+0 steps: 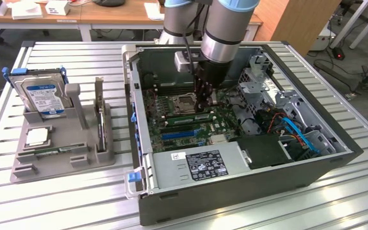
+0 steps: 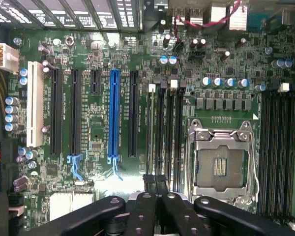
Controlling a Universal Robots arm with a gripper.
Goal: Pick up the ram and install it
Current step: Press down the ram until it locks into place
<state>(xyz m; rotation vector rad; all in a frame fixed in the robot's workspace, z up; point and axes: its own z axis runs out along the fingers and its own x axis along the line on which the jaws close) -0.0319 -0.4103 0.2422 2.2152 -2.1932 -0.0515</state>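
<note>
Exterior view: the gripper (image 1: 204,106) is deep inside the case (image 1: 337,158), right over the memory slots beside the CPU socket (image 1: 182,101). A green ram (image 1: 185,118) lies seated just below it, under the fingertips. From the wrist view, the fingers (image 2: 148,189) are pinched fully together, holding nothing, tips just above the top edge of the stick in its slot (image 2: 152,128). The risk, I'd judge: a push off-centre could leave 1 end unlatched, or skid the tips onto the board (image 2: 93,113). Too much force could flex that board.
</note>
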